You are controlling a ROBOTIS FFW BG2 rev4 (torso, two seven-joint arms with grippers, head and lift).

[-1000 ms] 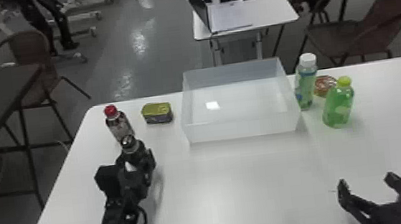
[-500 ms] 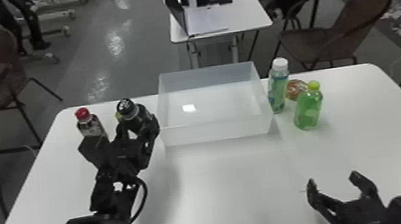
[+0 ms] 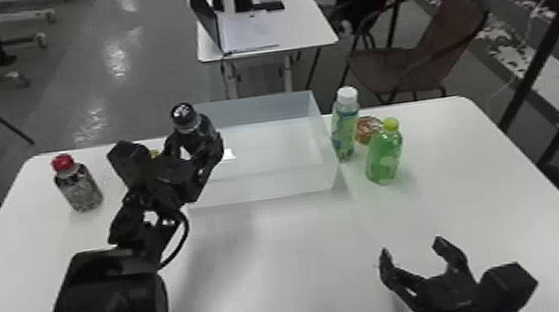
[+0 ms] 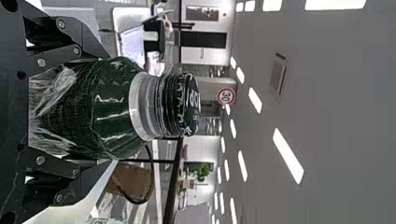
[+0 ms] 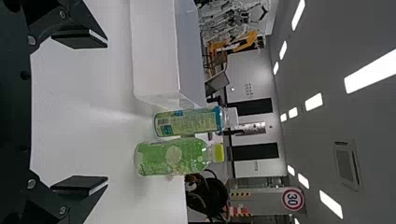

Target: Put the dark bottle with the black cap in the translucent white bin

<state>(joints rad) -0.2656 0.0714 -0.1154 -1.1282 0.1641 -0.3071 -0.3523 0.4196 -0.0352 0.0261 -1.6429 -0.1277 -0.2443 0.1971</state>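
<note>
The left gripper (image 3: 197,149) is clamped on the dark bottle (image 3: 206,126), a finger on each side of its body, with the neck and the black cap (image 3: 183,117) sticking out beyond them. The left wrist view shows the same hold close up: a pale ring around the neck, the cap dark with white print. In the head view the bottle overlaps the left part of the translucent white bin (image 3: 267,185), its cap showing past the bin's far left corner — how high it is above the bin I cannot tell.

A small tin (image 3: 155,153) with a yellowish top peeks out behind the left gripper, mostly hidden. Farther left, a bottle with a red cap (image 3: 79,188) stands upright on the white table (image 3: 282,278). Just beside the bin's right side is an upright bottle with a white cap (image 3: 344,128); near it stands a green bottle with a yellow-green cap (image 3: 384,156), and a low, round reddish-brown item (image 3: 367,129) sits behind that one.

The right gripper (image 3: 413,253) is over the near right part of the table, its fingers apart with nothing between them — well away from the bin.
</note>
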